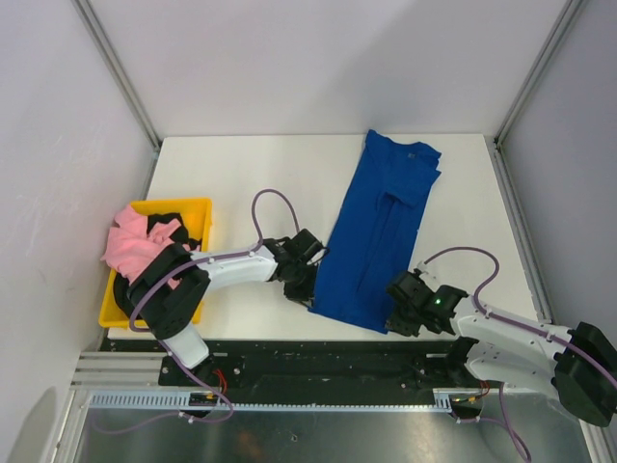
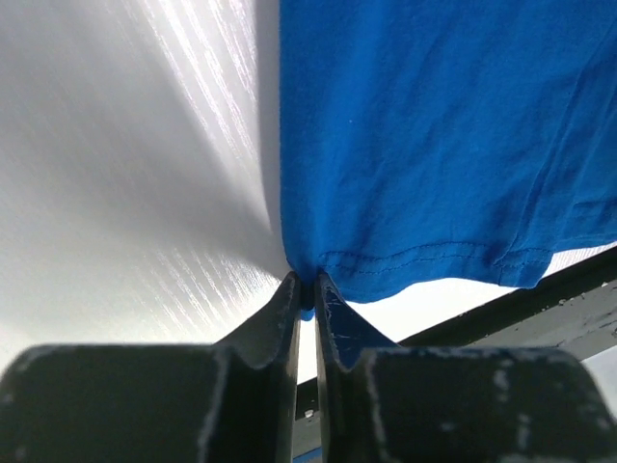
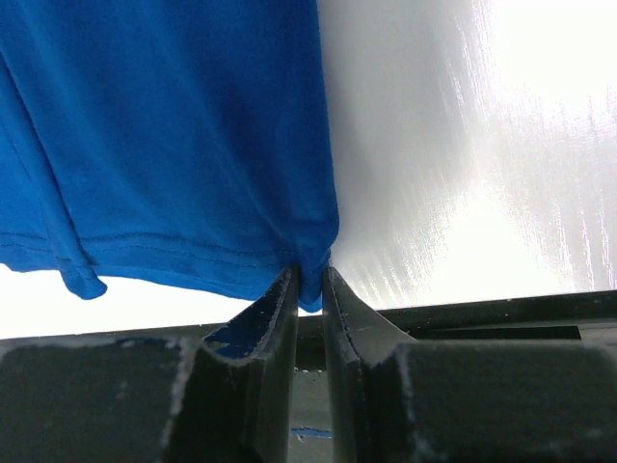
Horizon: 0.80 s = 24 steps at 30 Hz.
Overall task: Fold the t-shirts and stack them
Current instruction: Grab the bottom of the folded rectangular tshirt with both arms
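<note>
The left gripper [image 2: 306, 289] is clamped on one hem corner of the blue shirt [image 2: 434, 145], its dark fingers nearly together with a pinch of cloth between the tips; the stitched hem runs off to the right of that grip, and the cloth there is gathered into small puckers. The right gripper [image 3: 307, 280] is clamped the same way on the other hem corner, the hem running away to its left; at the far end of that hem a small flap of cloth hangs lower. From above, the two grippers sit at the near end of the blue shirt, one at each side, the left arm reaching in from the left and the right arm from the right. The blue shirt lies on the white table [image 1: 241, 174] as a long narrow strip, slanting from the near edge at the middle up to the far right, collar end farthest away, a sleeve folded over on top. At the table's left edge stands a yellow bin [image 1: 204, 206]; a pink shirt [image 1: 130, 243] is heaped in it and spills over its left rim, with a black shirt [image 1: 166, 214] crumpled just beside it inside.
</note>
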Each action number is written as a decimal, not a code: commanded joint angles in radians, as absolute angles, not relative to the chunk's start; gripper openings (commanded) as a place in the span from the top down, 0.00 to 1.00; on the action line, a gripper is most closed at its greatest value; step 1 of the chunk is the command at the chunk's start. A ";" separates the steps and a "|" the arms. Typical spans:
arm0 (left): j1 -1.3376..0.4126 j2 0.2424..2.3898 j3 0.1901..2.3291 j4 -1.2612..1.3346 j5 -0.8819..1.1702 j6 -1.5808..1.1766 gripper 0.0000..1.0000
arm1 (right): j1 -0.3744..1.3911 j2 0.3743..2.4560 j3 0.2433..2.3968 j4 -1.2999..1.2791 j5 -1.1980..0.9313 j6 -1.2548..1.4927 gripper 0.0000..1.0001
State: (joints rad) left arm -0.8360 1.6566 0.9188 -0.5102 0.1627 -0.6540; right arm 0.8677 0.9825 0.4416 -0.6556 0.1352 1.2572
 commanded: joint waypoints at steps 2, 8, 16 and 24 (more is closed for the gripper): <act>-0.847 1.653 0.945 -0.488 0.195 -0.643 0.93 | 0.873 0.992 0.472 -0.636 0.172 1.271 0.87; -0.863 1.599 0.924 -0.485 0.210 -0.660 1.00 | 0.878 0.962 0.480 -0.687 0.170 1.266 0.96; -0.954 1.452 0.834 -0.485 0.194 -0.736 1.00 | 0.982 0.742 0.482 -0.921 0.193 1.383 1.00; -1.002 1.372 0.878 -0.487 0.154 -0.793 1.00 | 1.063 0.593 0.583 -1.099 0.278 1.475 1.00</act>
